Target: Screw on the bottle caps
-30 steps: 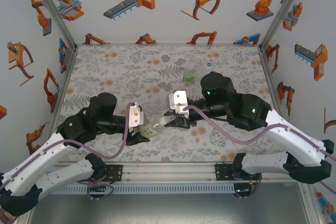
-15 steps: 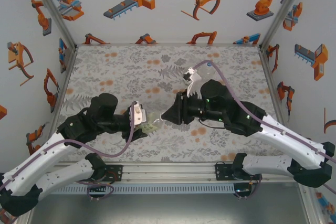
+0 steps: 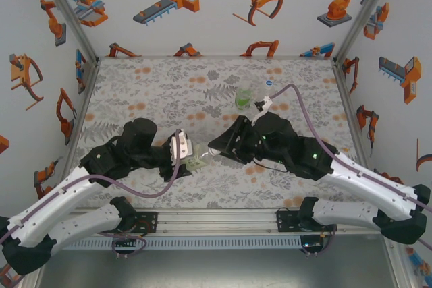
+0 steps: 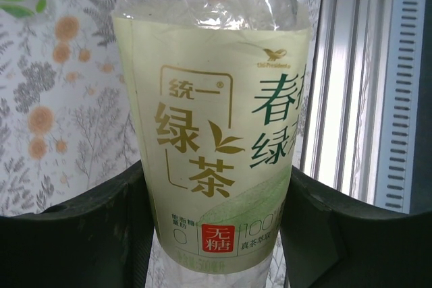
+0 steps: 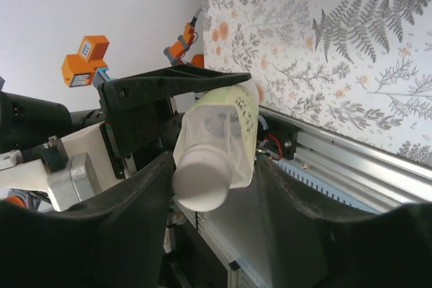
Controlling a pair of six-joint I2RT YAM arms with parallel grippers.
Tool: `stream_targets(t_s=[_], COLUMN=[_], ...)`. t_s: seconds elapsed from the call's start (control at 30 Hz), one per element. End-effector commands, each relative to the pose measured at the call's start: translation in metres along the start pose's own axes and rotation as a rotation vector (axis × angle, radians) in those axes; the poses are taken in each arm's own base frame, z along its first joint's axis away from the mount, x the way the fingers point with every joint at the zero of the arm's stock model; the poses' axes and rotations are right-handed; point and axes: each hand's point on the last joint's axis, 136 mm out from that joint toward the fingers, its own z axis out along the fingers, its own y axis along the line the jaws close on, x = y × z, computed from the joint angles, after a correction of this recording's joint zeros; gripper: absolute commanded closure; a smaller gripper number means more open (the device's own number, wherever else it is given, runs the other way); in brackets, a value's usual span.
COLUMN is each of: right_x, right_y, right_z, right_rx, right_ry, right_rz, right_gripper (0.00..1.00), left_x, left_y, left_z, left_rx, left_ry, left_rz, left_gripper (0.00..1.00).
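Note:
My left gripper point(image 3: 187, 161) is shut on the bottle point(image 3: 197, 162) with the yellow-green label, held on its side above the table. The left wrist view has that bottle point(image 4: 209, 119) pressed between both dark fingers point(image 4: 81, 234). A pale bottle cap point(image 5: 201, 179) sits on the bottle's neck point(image 5: 223, 126), facing my right wrist camera. My right gripper point(image 5: 219, 200) straddles the cap with its jaws open. The cap lies against the left finger point(image 5: 135, 220), and a gap separates it from the other finger. From above, the right gripper point(image 3: 214, 148) meets the bottle's neck end.
A clear cup with bright green on it stands upright on the floral table behind my right arm. An aluminium rail point(image 3: 216, 220) runs along the table's near edge below both grippers. Printed walls point(image 3: 61, 99) close in the left, back and right.
My right wrist has rolled over, swinging its cable from the front to the back. Its jaws have opened off the cap. The left gripper and bottle stayed roughly in place.

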Motion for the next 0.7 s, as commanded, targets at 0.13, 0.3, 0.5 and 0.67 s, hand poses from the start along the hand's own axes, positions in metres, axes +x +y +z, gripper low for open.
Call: stream_targets(t_s=[0.13,0.3,0.5,0.67], right_x=[-0.026,-0.02,0.015,0.052], right_y=[0.059,0.086,0.098,0.097], right_z=[-0.044,-0.06,-0.078,-0.089], right_rx=[-0.183,-0.279,-0.379,-0.518], right_ry=[-0.149,-0.172,-0.04,0.181], right_rz=[-0.441,-0.816,-1.384,-1.624], right_gripper=[0.42,0.41,0.41,0.41], left_x=[-0.023,-0.025,-0.028,-0.032], left_y=[-0.007,-0.012,-0.019,-0.025], left_z=[-0.011,-0.011,-0.015,-0.019], left_rx=[0.023,0.056,0.091,0.12], left_ry=[-0.1,-0.108,-0.115,-0.141], left_rz=[0.046,0.041,0.034,0.033], left_gripper=[1.0,1.0,1.0,1.0])
